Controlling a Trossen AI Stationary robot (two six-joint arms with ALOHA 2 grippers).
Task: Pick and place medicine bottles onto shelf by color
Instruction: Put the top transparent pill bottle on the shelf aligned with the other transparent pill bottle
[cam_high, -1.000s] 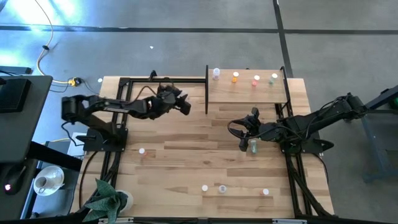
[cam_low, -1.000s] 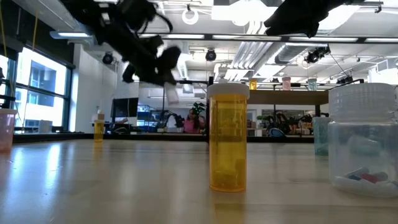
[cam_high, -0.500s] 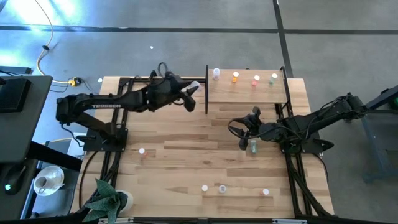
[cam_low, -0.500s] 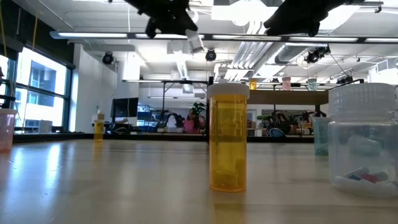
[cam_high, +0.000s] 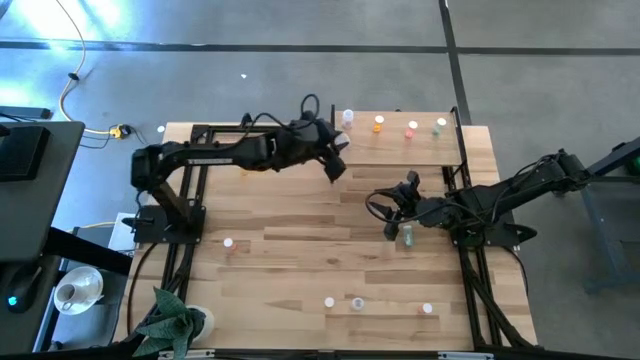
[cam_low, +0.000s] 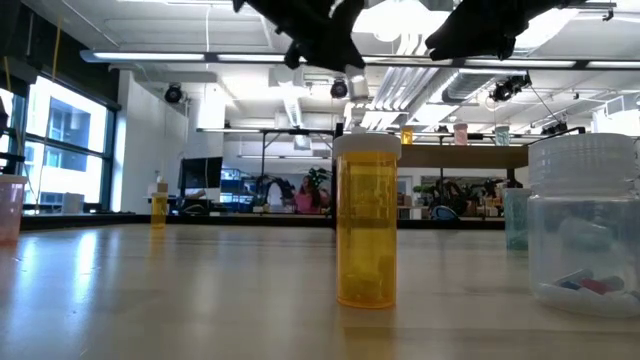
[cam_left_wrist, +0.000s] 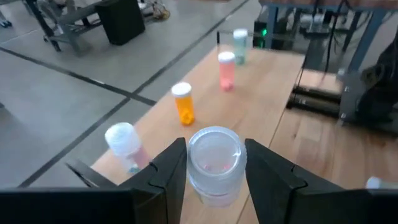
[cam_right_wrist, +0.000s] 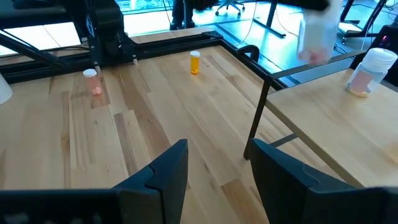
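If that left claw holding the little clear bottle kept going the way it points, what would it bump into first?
Most likely the clear bottle standing at the near end of the shelf, slightly to one side; depth is hard to judge. The left gripper carries a clear bottle of its own.

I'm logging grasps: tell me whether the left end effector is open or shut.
Shut on a clear bottle. In the left wrist view, the left end effector has its two fingers pressed against the bottle's sides, above the shelf.

Left hand (cam_high: 338, 152) raised, fingers clamped on a load; right hand (cam_high: 397, 232) low, fingers parted.
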